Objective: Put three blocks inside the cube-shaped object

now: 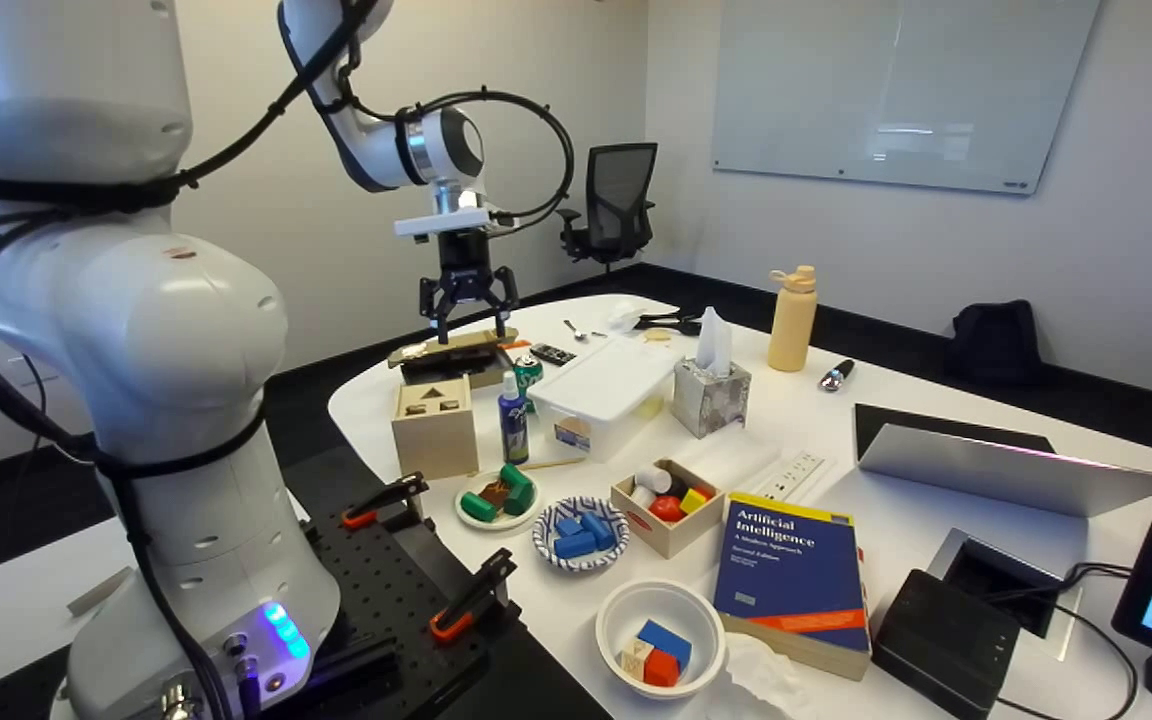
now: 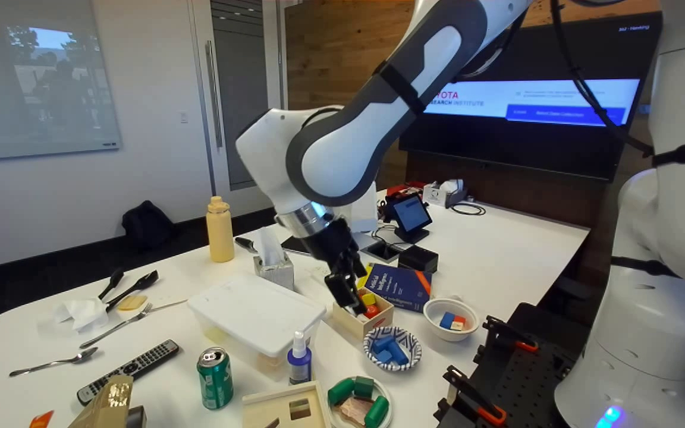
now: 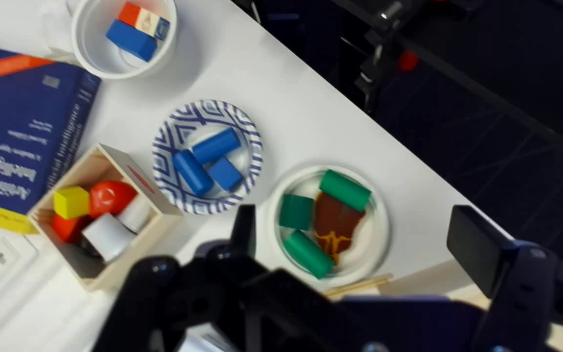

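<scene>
In an exterior view, nearest us on the table (image 1: 806,410) is a white bowl (image 1: 661,600), in which a red block (image 1: 662,668) touches a blue block (image 1: 666,643). Just past it we see a patterned bowl (image 3: 166,151) with three blue blocks (image 3: 215,145), and beside that an open wooden box (image 1: 698,527) of assorted pieces (image 1: 667,510). Next comes a plate (image 3: 374,234) of green blocks (image 3: 345,189). Farther off, the cube-shaped box (image 1: 433,440) stands upright, its top pierced with shapes, a spray bottle (image 1: 514,425) near it. The gripper (image 1: 472,333) hangs above the table; in the wrist view we find its fingers (image 3: 474,249) spread wide. Beyond, we make out an office chair (image 1: 619,200) and a whiteboard (image 1: 896,90).
</scene>
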`<state>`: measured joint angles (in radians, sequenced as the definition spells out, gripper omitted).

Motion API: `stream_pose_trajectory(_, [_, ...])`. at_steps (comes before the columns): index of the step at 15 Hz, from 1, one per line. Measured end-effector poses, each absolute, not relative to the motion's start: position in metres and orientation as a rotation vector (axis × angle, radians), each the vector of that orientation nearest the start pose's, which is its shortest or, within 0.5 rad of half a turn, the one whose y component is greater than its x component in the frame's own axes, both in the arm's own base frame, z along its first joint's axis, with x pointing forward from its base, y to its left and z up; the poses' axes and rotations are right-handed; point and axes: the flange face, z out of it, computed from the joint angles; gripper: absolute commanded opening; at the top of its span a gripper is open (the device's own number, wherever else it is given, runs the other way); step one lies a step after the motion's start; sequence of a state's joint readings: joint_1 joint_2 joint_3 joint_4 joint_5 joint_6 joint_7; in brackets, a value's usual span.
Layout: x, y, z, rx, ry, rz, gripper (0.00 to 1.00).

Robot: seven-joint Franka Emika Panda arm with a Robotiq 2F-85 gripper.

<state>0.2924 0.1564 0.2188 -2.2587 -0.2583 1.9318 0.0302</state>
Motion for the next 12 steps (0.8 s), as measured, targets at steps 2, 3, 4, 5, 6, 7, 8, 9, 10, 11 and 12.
stream_pose_trajectory(2, [0.427,0.166,0.281,-3.26,-0.913,0.678,1.0])
stream_pose_trajectory(3, [0.427,0.14,0.288,-3.283,-0.833,0.653,1.0])
stream_pose_trajectory(4, [0.425,0.113,0.293,-3.301,-0.752,0.627,1.0])
stream_pose_trajectory(5, [0.423,0.087,0.298,-3.315,-0.669,0.599,1.0])
stream_pose_trajectory(6, [0.42,0.059,0.301,-3.327,-0.589,0.568,1.0])
stream_pose_trajectory(7, [0.417,0.03,0.303,-3.337,-0.522,0.531,1.0])
stream_pose_trajectory(8, [0.414,0.003,0.303,-3.35,-0.46,0.492,1.0])
stream_pose_trajectory(9, [0.412,-0.023,0.302,-3.358,-0.411,0.449,1.0])
stream_pose_trajectory(10, [0.41,-0.047,0.298,-3.367,-0.364,0.411,1.0])
stream_pose_trajectory(11, [0.408,-0.068,0.293,-3.371,-0.329,0.381,1.0])
stream_pose_trajectory(12, [0.406,-0.087,0.286,-3.373,-0.288,0.355,1.0])
